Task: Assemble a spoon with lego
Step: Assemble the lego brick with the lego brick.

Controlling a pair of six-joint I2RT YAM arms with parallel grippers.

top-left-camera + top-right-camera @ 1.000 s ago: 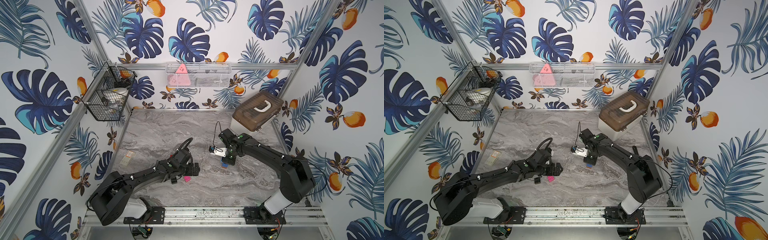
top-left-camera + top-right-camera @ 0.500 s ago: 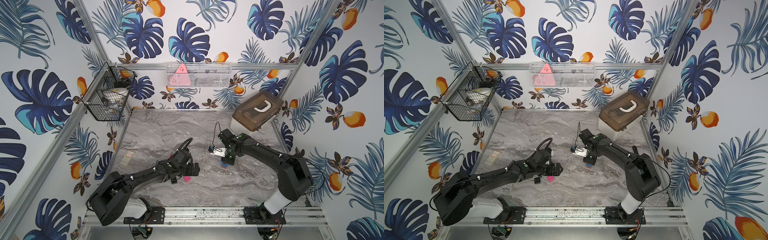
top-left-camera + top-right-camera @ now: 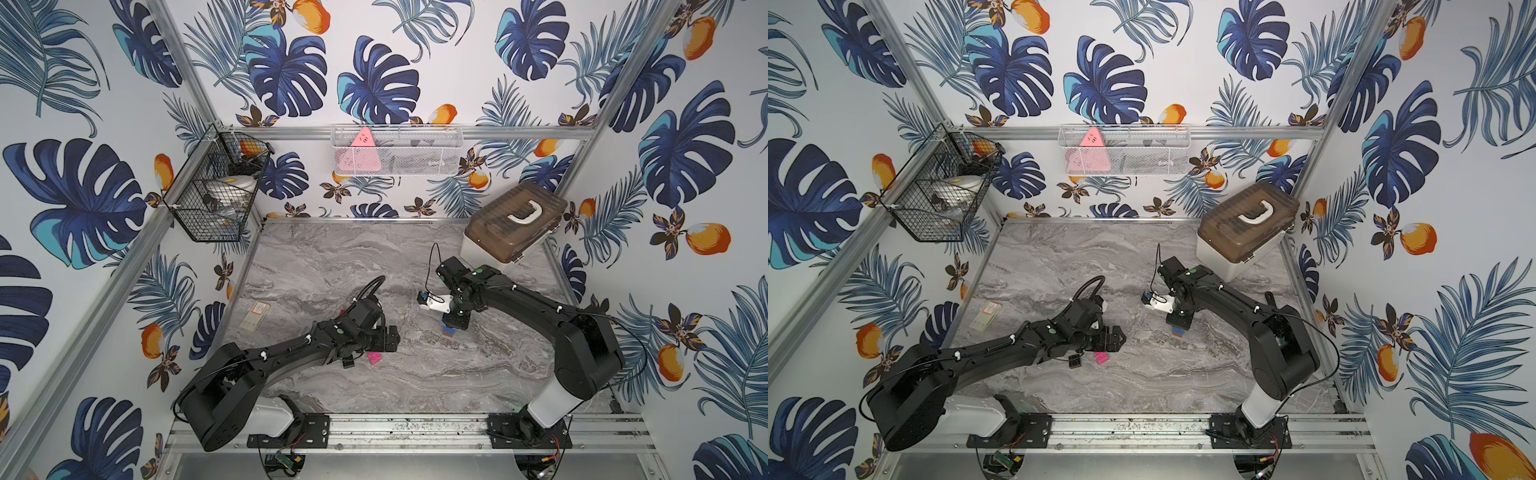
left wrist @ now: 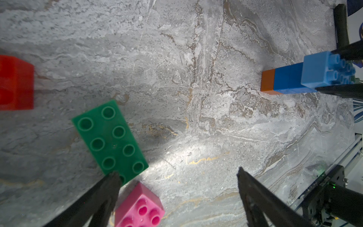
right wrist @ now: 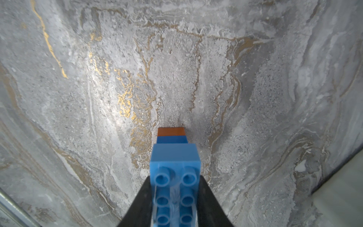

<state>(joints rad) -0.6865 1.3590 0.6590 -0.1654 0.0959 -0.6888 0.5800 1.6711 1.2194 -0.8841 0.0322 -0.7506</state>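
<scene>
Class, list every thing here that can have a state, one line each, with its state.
left tool, open, empty.
right tool, shut on light blue brick.
stem, standing upright, light blue brick on top.
green brick, loose, studs up.
pink brick, loose, studs up.
red brick, loose.
black brick, loose.
storage box, lid closed.

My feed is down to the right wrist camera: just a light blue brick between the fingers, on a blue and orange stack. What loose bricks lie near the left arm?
Observer: A long green brick lies flat on the table by the left fingers.
Operator: Anything else there?
Observer: A pink square brick sits close beside the green one.
Operator: Are the left fingers holding one?
Observer: No, they stand wide open and empty.
</scene>
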